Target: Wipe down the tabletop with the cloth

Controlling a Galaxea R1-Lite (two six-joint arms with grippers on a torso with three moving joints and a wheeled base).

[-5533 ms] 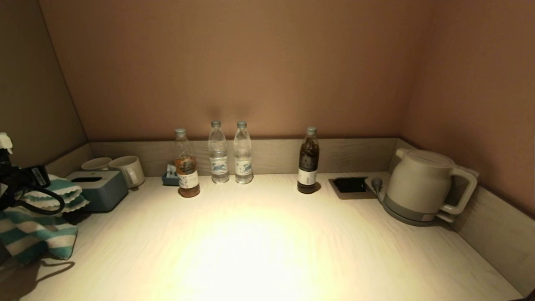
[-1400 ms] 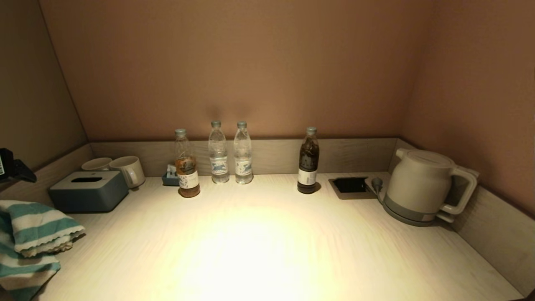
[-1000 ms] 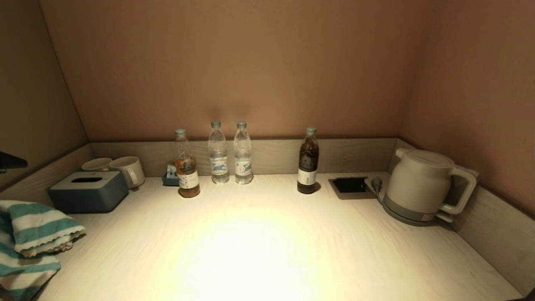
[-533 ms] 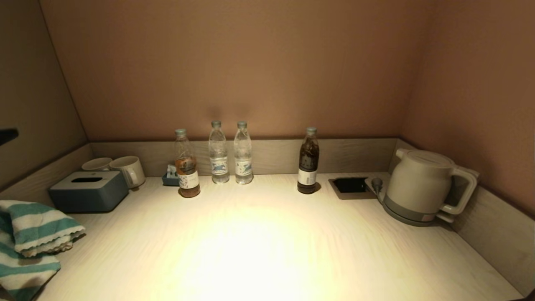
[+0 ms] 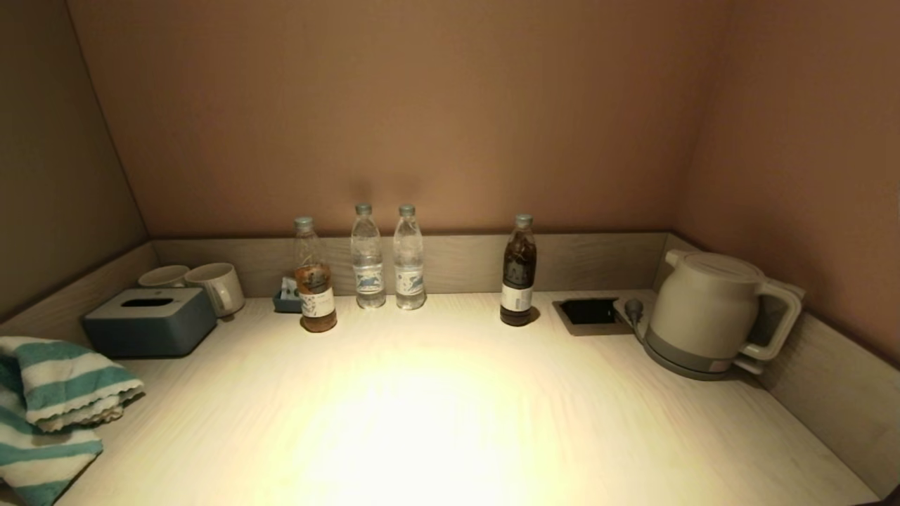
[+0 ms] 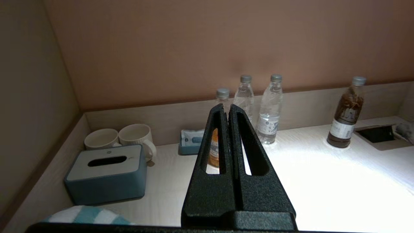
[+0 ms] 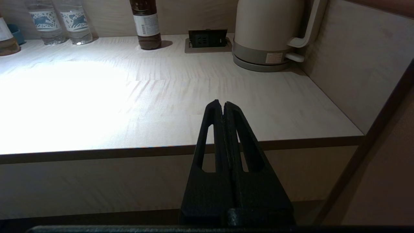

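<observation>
Looking down from the head view, neither arm shows up at all, just the counter [image 5: 436, 422] with the cloth [image 5: 53, 407] bunched at its near left corner, partly out of the picture at the left. Only a sliver of that teal-and-white towel peeks into the left wrist view. That same view is the only place the left gripper [image 6: 226, 106] shows: fingers pressed together, holding nothing, up above the counter near the tissue box [image 6: 106, 173] and two mugs [image 6: 137, 137]. The right wrist view gives the other side: right gripper [image 7: 220, 103] also shut tight and empty, parked off the counter's front edge, facing the kettle [image 7: 268, 32] in the far right corner.
</observation>
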